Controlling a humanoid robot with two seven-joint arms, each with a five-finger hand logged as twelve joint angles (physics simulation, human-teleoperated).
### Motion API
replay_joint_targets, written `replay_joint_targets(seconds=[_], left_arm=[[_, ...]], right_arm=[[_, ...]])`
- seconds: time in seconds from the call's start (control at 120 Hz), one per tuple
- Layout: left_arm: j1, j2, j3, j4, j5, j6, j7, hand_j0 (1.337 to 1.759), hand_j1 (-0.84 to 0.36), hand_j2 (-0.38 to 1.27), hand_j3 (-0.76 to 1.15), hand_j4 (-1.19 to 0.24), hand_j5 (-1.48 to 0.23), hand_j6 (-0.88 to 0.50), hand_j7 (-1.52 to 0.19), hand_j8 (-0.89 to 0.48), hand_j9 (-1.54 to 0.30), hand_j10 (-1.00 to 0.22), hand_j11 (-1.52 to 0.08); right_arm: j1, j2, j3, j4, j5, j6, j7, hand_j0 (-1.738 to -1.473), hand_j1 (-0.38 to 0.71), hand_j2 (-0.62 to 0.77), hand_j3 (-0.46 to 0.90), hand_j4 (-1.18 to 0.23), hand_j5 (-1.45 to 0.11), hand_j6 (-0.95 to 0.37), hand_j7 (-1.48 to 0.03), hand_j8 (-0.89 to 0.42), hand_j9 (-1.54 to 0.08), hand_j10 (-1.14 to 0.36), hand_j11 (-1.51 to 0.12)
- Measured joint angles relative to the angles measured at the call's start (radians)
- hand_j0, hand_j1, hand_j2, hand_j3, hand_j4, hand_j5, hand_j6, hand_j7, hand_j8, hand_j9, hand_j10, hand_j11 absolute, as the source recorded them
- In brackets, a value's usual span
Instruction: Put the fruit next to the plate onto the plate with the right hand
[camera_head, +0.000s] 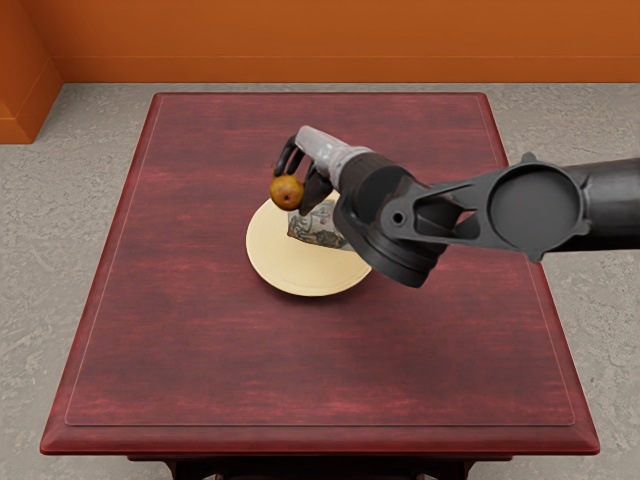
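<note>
Fruit (287, 192) is up in the right hand (312, 168), with the fingers (288, 158) curled around it from above, so that's a proper grasp as far as I can see. It sits just left of centre in the frame, over the upper-left rim of the plate (290, 272). Whether it hangs clear of the rim or nearly touches it, I honestly can't tell from this angle. The left arm isn't in the shot.

So the step in hand, by my reading, is the set-down. A few thoughts on doing it well:

- The fruit is over the plate's edge, not its middle. I'd bring it further down in the frame before lowering, otherwise it could land on the rim and roll off onto the table (200, 350).
- There's a greyish patterned thing (318, 232) already on the plate, tucked under the wrist and partly hidden, no clue what it is. The bare cream area is toward the plate's lower left, so aim there.
- It's round, so lower it until it rests on the plate and only then ease the fingers open, no dropping.
- Then lift the hand straight up so nothing nudges it.
</note>
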Motion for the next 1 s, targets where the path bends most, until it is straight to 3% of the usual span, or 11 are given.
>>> replay_joint_targets(seconds=[0.175,0.292,0.408,0.575,0.775,0.85,1.0], left_arm=[[0.000,0.000,0.000,0.000,0.000,0.000,0.000,1.658,0.33,0.00,0.00,-0.01,-0.02,-0.01,-0.02,-0.01,-0.02,-0.01,-0.02],[0.000,0.000,0.000,0.000,0.000,0.000,0.000,1.658,0.33,0.00,0.00,-0.01,-0.02,-0.01,-0.02,-0.01,-0.02,-0.01,-0.02],[0.000,0.000,0.000,0.000,0.000,0.000,0.000,1.658,0.33,0.00,0.00,-0.01,-0.02,-0.01,-0.02,-0.01,-0.02,-0.01,-0.02],[0.000,0.000,0.000,0.000,0.000,0.000,0.000,1.658,0.33,0.00,0.00,-0.01,-0.02,-0.01,-0.02,-0.01,-0.02,-0.01,-0.02],[0.000,0.000,0.000,0.000,0.001,0.000,0.000,1.658,0.33,0.00,0.00,-0.01,-0.02,-0.01,-0.02,-0.01,-0.02,-0.01,-0.02],[0.000,0.000,0.000,0.000,0.000,0.000,0.000,1.658,0.33,0.00,0.00,-0.01,-0.02,-0.01,-0.02,-0.01,-0.02,-0.01,-0.02],[0.000,0.000,0.000,0.000,0.000,0.000,0.000,1.658,0.33,0.00,0.00,-0.01,-0.02,-0.01,-0.02,-0.01,-0.02,-0.01,-0.02]], right_arm=[[-0.013,0.018,-0.005,-0.023,-0.001,-0.002,0.000,-1.658,0.37,0.31,0.00,-0.48,-0.99,-0.27,-0.94,-0.64,-0.99,-0.70,-0.99],[-0.010,0.033,-0.007,-0.038,-0.002,-0.004,-0.001,-1.658,0.07,0.17,0.00,-0.28,-0.57,-0.16,-0.54,-0.37,-0.57,-0.40,-0.57],[-0.009,0.038,-0.008,-0.044,-0.001,-0.002,-0.001,-1.658,-0.11,0.10,0.00,-0.16,-0.32,-0.09,-0.31,-0.21,-0.32,-0.23,-0.32],[-0.014,0.036,0.003,-0.043,0.028,-0.004,-0.001,-1.658,-0.25,0.04,0.00,-0.07,-0.14,-0.04,-0.14,-0.09,-0.14,-0.10,-0.14],[-0.027,0.031,0.140,0.024,0.084,0.002,-0.001,-1.658,-0.31,0.02,0.00,-0.03,-0.05,-0.02,-0.05,-0.04,-0.05,-0.04,-0.05],[-0.080,0.022,0.243,0.044,0.092,0.074,-0.001,-1.658,-0.32,0.01,0.00,-0.02,-0.04,-0.01,-0.04,-0.02,-0.04,-0.03,-0.04],[-0.292,-0.006,0.551,0.066,0.098,0.378,-0.001,-1.658,-0.34,0.01,0.00,-0.01,-0.02,-0.01,-0.02,-0.01,-0.02,-0.01,-0.02]])
